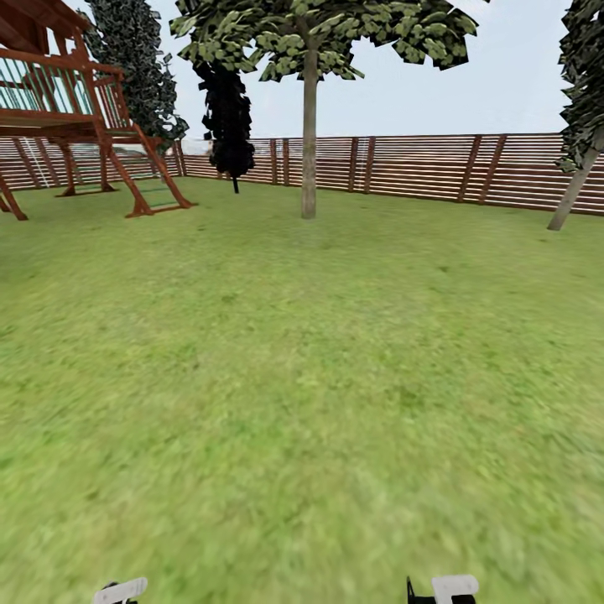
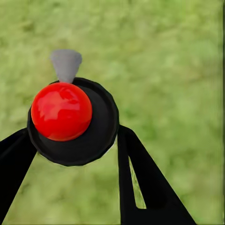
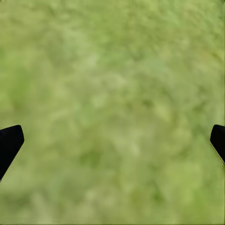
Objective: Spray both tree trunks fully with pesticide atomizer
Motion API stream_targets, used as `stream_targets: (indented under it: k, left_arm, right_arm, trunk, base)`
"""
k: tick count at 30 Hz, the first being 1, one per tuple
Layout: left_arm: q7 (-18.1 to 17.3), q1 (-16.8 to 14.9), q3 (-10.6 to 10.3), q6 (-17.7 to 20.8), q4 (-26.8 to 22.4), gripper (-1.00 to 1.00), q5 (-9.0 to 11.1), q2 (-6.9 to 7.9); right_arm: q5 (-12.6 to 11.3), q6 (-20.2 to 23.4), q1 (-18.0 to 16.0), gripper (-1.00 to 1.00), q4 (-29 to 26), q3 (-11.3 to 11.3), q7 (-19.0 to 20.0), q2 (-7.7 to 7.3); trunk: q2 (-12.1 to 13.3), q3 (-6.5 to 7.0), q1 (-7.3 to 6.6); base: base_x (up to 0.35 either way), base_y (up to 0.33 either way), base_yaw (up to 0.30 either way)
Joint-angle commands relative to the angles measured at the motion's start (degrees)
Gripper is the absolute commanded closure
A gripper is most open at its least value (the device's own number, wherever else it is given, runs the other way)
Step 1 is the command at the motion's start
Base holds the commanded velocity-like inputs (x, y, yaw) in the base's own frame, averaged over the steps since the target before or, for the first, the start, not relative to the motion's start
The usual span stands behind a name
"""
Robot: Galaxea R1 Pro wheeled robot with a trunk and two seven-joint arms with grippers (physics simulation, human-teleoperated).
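Between my left pincer's point(image 2: 75, 145) fingers sat the atomizer point(image 2: 72, 119), gripped for spraying; right pincer point(image 3: 112, 140) wide; trunk point(image 1: 309, 134) far ahead.

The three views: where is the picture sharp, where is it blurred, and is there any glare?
Head view: fence and tree trunk fairly crisp, near lawn smeared. Left wrist view: atomizer sharp, with soft highlights on its red cap; grass behind blurred. Right wrist view: soft grass, dark fingertips at the edges.
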Motion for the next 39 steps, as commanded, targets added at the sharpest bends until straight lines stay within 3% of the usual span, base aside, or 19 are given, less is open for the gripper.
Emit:
stream_targets:
  k: [1, 39]
  left_arm:
    - [0.02, -0.05, 0.48, -0.24, 0.06, 1.00, -0.59, 0.00]
    - [0.02, -0.05, 0.48, -0.24, 0.06, 1.00, -0.59, 0.00]
  right_arm:
    - [0.61, -0.12, -0.05, -1.00, 0.09, -0.27, -0.35, 0.00]
    - [0.61, -0.12, -0.05, -1.00, 0.09, -0.27, -0.35, 0.00]
  trunk:
    - [-0.02, -0.05, 0.03]
    - [-0.02, -0.05, 0.03]
  base:
    - [0.334, -0.102, 0.000]
    - [0.334, -0.103, 0.000]
